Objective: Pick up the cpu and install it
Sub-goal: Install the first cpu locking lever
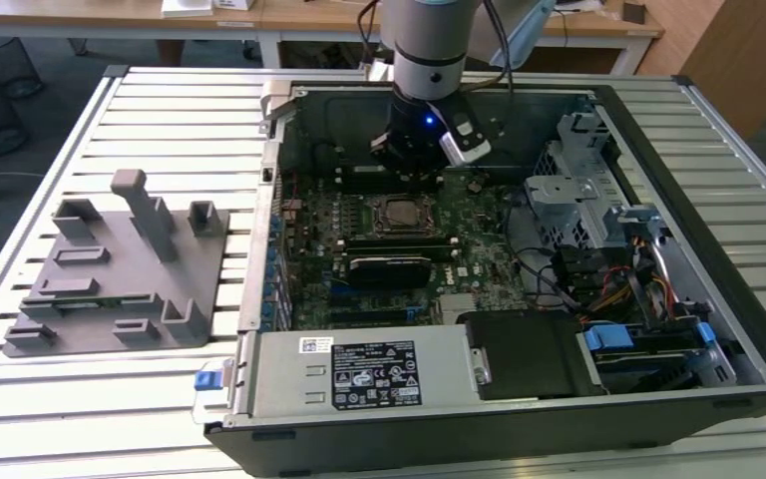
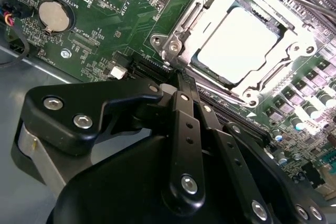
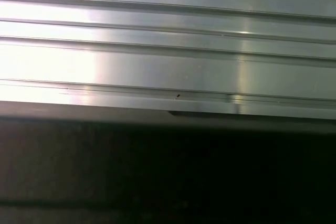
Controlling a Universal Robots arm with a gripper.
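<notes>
One cpu [image 2: 237, 43] is what this job turns on, and it already lies flat inside the socket [image 2: 247, 45] on the motherboard [image 2: 105, 3], its pale silver top framed by the metal bracket in the second wrist view. By the look of it, the pick-up and the placing are done: the chip sits level within the frame, with no tilt that can be made out. Whether the retaining frame has been clamped down over it cannot be told from here, so that part of the install may be left.

Over to the exterior view: the arm stands inside the open computer case [image 1: 702, 200], with the gripper [image 1: 407, 175] poised just beyond the socket, close to the board. The grey fixture plate [image 1: 117, 269] sits well apart on the slatted table [image 1: 37, 399], at the exterior view's left, with nothing silver visible on it.

Now the gripper itself. In the second wrist view its black linkages [image 2: 184, 145] run toward the socket's near corner and look drawn close together, but the tips are hidden behind its own body. It is closed, though whether it touches the frame cannot be told. Nothing appears to be carried.
</notes>
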